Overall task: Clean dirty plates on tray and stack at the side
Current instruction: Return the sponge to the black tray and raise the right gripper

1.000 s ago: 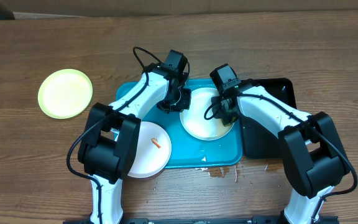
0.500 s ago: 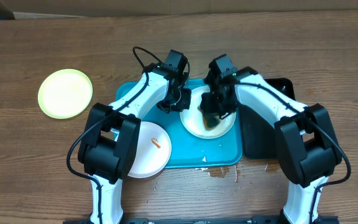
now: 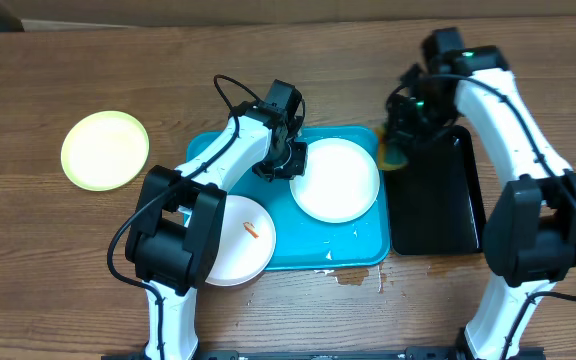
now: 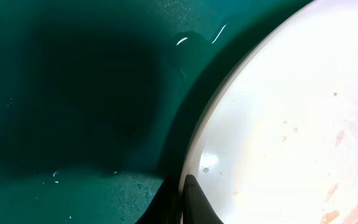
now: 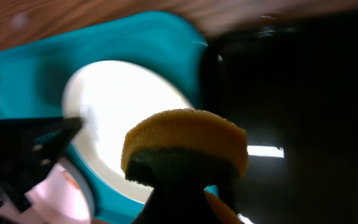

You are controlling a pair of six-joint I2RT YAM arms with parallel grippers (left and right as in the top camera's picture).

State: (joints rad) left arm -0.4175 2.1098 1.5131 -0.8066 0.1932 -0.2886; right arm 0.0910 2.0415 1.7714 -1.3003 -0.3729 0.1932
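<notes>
Where the plates lie: one white plate (image 3: 335, 180) flat on the turquoise tray (image 3: 318, 255), toward its right rear; a second white plate (image 3: 236, 240), marked with an orange-red smear, at the tray's front left corner and overhanging onto the table (image 3: 68, 280); the lime-rimmed plate (image 3: 105, 150) alone on the wood, well apart to the left.
Left gripper (image 3: 288, 160): low at the left rim of the first white plate; the wrist view shows one fingertip (image 4: 194, 202) on each side of that rim, and faint orange specks on the plate's face; whether the jaws pinch the rim, I cannot tell.
Right gripper (image 3: 396, 152): closed on a sponge (image 5: 185, 140), yellow on top, dark green beneath; raised over the rear left corner of the black tray (image 3: 438, 210), just beside the turquoise tray's right edge.
Table front: wet spots (image 3: 353, 275) just past the turquoise tray's front rim.
</notes>
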